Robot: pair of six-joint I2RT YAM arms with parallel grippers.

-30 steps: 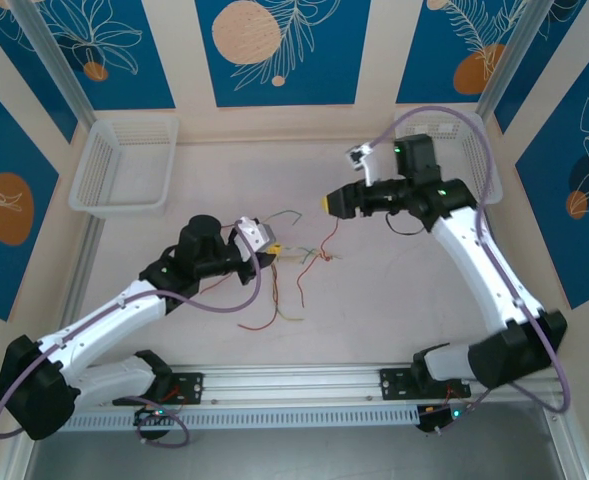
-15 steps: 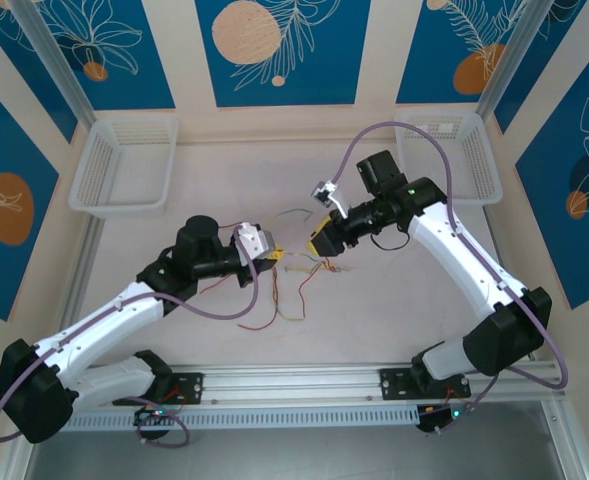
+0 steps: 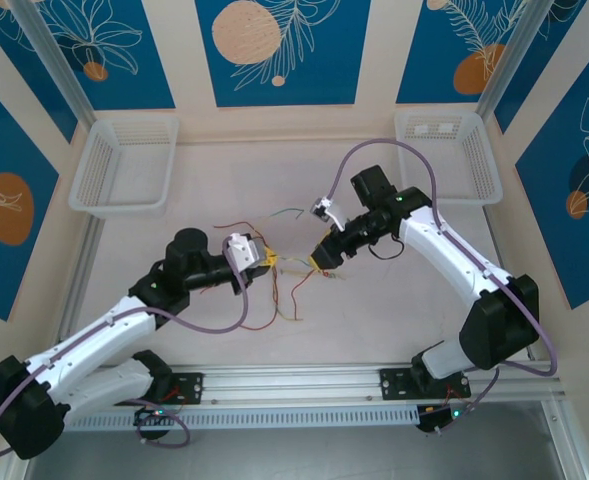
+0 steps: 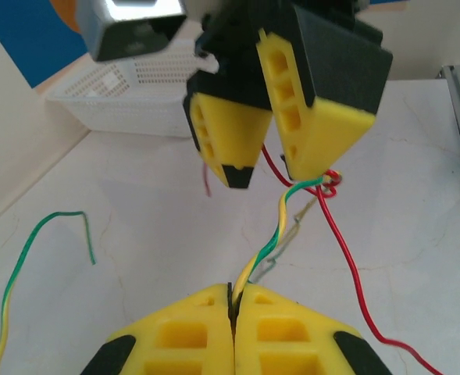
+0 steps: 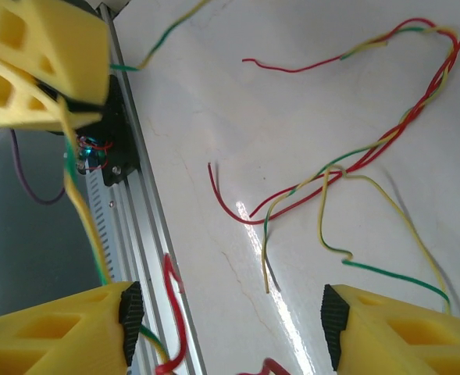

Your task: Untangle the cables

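Pinching one yellow-green wire (image 4: 270,234) at the bottom centre of its wrist view, the left gripper (image 4: 231,301) anchors it so the knot (image 4: 329,183) can be worked. The cables (image 3: 299,272) sprawl mid-frame in the top view. The right gripper (image 4: 270,173), jaws spread, has swung in from the upper right and now hangs just beside that knot.

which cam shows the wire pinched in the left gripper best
Left wrist: the yellow-green wire is clamped in the shut left gripper, close up. Top external shows a faint thread; right wrist shows a slanted stretch.
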